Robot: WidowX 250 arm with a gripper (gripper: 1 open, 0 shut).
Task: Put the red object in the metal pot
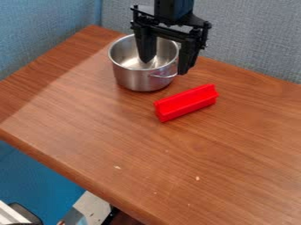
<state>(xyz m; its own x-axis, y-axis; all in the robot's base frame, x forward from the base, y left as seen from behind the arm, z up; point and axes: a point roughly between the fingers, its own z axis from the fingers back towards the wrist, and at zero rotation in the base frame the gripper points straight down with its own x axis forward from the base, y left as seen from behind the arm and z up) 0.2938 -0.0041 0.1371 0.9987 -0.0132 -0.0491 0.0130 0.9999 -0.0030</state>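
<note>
A bright red rectangular block [187,102], the red object, lies flat on the wooden table [106,123], just right of the metal pot [141,74]. The pot is a small shiny steel one, standing upright at the table's far side. My black gripper [165,54] hangs pointing down over the pot's right half, its two fingers spread wide apart with nothing between them. One finger reaches over the pot's inside and the other stands near its right rim. The block is apart from the gripper, below and to its right.
The brown tabletop slopes to a front edge at lower left that runs out of view at the bottom. A blue wall stands behind the table. Bare wood spreads left and in front of the pot.
</note>
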